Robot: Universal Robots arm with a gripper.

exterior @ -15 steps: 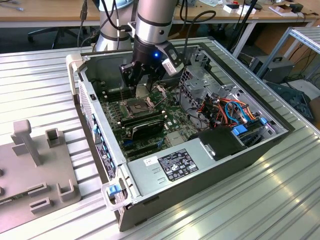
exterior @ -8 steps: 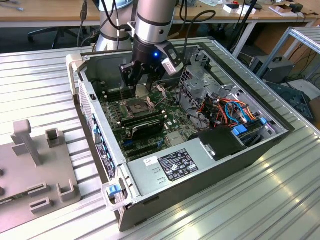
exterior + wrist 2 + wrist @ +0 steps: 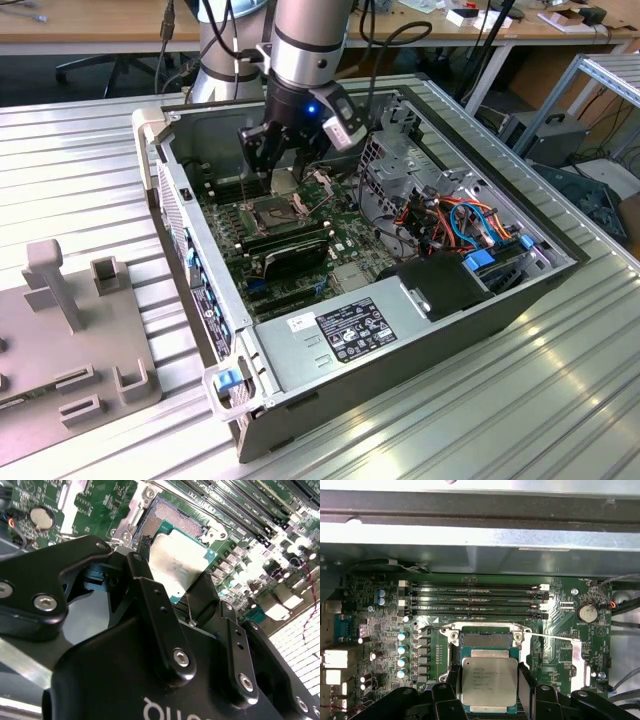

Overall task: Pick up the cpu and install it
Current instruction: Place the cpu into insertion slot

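Black gripper [image 3: 488,674] fingers [image 3: 526,680] pinch the cpu [image 3: 489,682] by two opposite edges, chip flat, metal top facing the first wrist view. Open socket [image 3: 486,639] sits on the motherboard [image 3: 555,660] just past the chip and under it, partly overlapped. Chip-to-socket height is hard to judge. Gripper body hides the chip's near edge.

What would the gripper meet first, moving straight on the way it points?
Probably the open socket, partly under the cpu that the gripper clamps; how far apart they are is unclear.
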